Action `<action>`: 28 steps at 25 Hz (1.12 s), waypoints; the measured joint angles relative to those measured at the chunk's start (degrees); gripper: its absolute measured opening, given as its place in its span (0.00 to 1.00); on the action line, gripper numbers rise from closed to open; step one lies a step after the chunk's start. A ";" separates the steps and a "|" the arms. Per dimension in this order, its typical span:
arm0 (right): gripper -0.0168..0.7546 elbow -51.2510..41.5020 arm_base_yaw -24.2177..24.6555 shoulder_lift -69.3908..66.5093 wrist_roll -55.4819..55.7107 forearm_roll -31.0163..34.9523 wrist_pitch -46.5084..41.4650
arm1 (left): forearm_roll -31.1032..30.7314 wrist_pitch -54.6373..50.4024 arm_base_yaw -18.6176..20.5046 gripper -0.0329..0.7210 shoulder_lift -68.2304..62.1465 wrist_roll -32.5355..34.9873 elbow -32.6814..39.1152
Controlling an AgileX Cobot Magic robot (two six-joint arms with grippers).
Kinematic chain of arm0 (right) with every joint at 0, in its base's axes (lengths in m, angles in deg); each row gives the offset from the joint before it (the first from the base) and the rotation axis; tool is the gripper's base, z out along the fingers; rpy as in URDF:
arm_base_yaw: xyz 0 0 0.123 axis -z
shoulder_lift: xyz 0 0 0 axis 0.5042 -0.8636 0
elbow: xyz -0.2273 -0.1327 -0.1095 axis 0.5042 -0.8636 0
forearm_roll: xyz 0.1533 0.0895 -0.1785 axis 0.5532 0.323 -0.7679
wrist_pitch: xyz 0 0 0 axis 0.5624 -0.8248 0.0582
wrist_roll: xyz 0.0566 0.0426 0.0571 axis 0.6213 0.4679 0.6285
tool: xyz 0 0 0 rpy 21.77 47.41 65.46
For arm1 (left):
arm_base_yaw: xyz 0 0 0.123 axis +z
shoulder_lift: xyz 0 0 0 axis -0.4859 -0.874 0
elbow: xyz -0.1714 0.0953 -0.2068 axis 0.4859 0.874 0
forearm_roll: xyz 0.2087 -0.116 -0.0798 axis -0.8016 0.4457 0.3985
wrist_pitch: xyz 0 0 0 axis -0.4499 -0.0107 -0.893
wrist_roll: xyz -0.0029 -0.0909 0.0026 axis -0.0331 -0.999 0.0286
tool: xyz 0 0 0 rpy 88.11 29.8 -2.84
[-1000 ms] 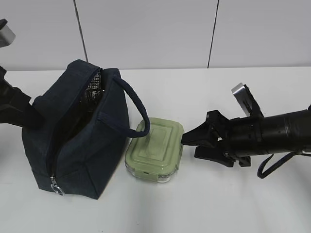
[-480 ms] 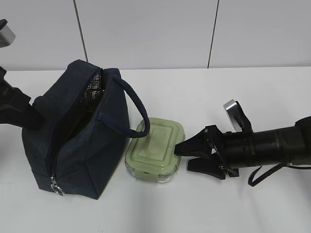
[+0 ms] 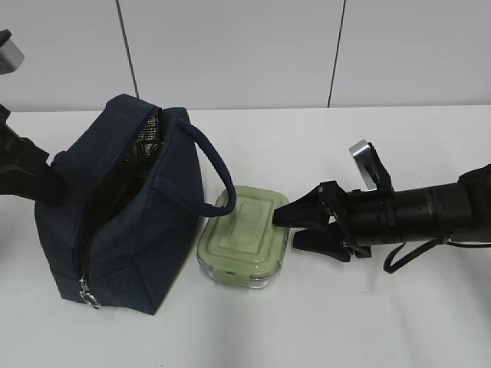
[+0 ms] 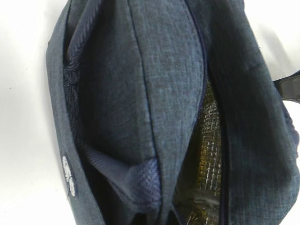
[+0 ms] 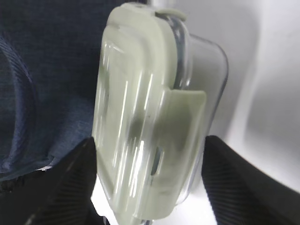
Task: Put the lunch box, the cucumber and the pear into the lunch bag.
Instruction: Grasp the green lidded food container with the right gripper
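The navy lunch bag (image 3: pixel 130 222) stands at the left with its top gaping and its foil lining (image 4: pixel 211 140) showing. My left gripper (image 3: pixel 52 180) is at the bag's left upper edge, shut on the fabric. The lunch box (image 3: pixel 242 234), green lid up, lies on the table against the bag's right side. My right gripper (image 3: pixel 288 230) is open, one finger (image 5: pixel 79 183) on the lid side and the other on the glass side of the box's right end (image 5: pixel 140 117). The cucumber and the pear are out of view.
The bag's strap handle (image 3: pixel 207 165) arches over the box's left edge. The zipper ring (image 3: pixel 90 297) hangs at the bag's front corner. White table (image 3: pixel 253 330) lies in front; a white wall stands behind.
My right gripper has moved left and slightly down, so its open jaws now straddle the lunch box's right end. The bag, the box and the left arm have not moved.
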 joint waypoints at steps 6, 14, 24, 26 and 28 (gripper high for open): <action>0.72 1.58 0.00 -1.40 0.00 0.12 0.04 | 0.00 0.17 0.00 0.04 0.00 0.00 0.00; 0.72 2.10 0.00 -2.39 0.11 0.12 -0.50 | 0.00 0.69 0.00 0.04 0.00 0.00 0.00; 0.72 2.37 0.00 -2.39 0.11 0.12 -1.02 | 0.00 0.95 0.00 0.04 0.00 0.00 0.00; 0.72 2.37 0.00 -2.39 0.11 0.12 -1.02 | 0.00 1.06 0.00 0.04 0.00 0.00 0.00; 0.72 2.37 -0.32 -2.39 0.11 0.12 -0.88 | 0.00 1.06 0.00 0.04 0.00 0.00 0.00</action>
